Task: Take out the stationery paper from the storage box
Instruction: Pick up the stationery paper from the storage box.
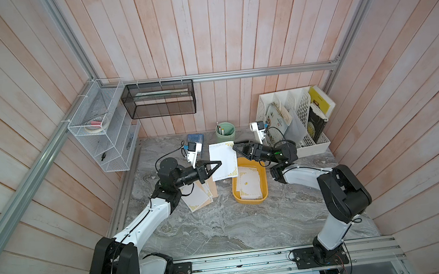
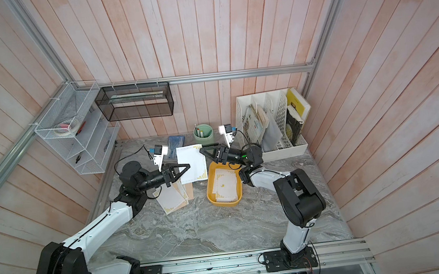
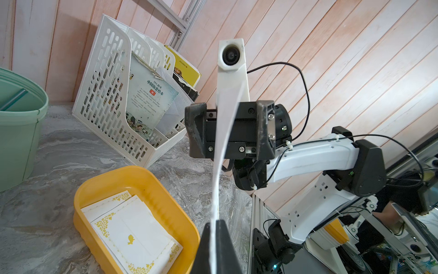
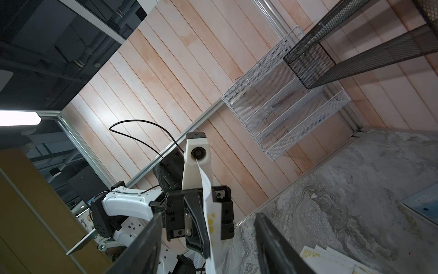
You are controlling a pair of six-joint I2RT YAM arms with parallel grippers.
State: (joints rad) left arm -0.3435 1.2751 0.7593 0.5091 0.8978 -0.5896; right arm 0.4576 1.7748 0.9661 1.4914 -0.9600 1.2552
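The right gripper (image 4: 208, 217) has its two dark fingers (image 4: 144, 244) spread wide. Dead ahead of the claw, the left gripper (image 4: 205, 246) faces it, pinched on the stationery paper (image 4: 211, 213), which is edge-on with gold flecks showing. The sheet runs into the claw's gap and touches neither finger. Out beyond one finger are the marble table (image 4: 355, 189), loose sheets (image 4: 331, 258) and a white mesh rack (image 4: 284, 113) on the wall.
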